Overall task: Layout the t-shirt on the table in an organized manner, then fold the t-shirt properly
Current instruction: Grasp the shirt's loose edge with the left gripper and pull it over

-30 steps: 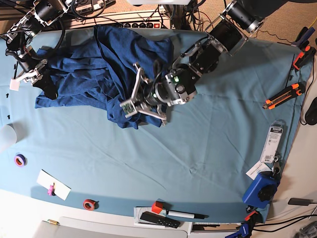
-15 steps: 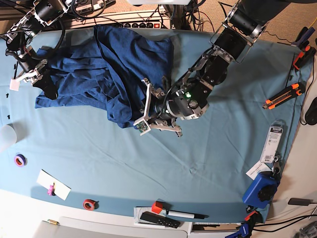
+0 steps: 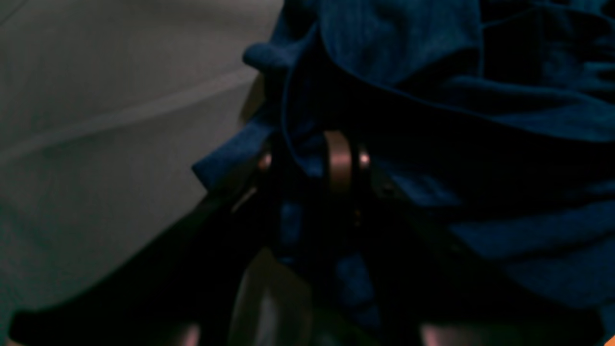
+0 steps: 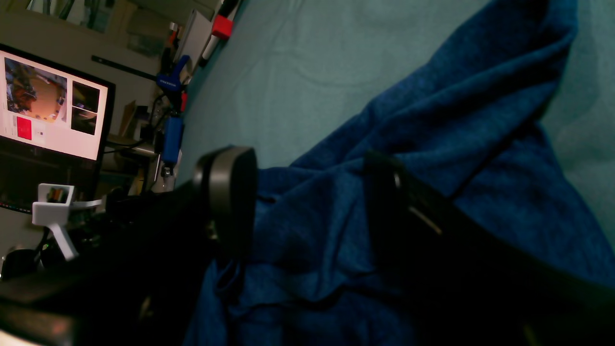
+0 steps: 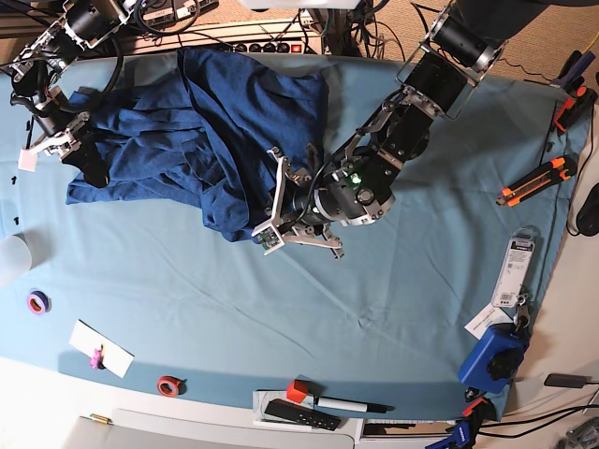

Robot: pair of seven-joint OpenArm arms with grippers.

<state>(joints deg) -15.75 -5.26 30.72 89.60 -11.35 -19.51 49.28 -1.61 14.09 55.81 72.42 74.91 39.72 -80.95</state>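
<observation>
The dark navy t-shirt [image 5: 187,131] lies crumpled at the far left of the teal table [image 5: 393,281]. My left gripper [image 5: 271,220] is at the shirt's lower right edge. In the left wrist view the left gripper [image 3: 307,161] has its fingertips close together with nothing pinched between them. My right gripper [image 5: 80,150] hovers above the shirt's left end. In the right wrist view the right gripper [image 4: 312,192] is part open and empty, with the t-shirt [image 4: 456,105] beyond its fingers.
Orange utility knives [image 5: 533,182] and a packaged item [image 5: 515,271] lie at the right. A blue device [image 5: 491,360] sits at the front right. Tape rolls [image 5: 37,301] [image 5: 168,384], a white paper [image 5: 101,348], a marker and a remote [image 5: 299,413] line the front edge.
My left gripper moved right and toward the front, from over the shirt to its lower right edge, and its fingers opened slightly. The right arm has not moved.
</observation>
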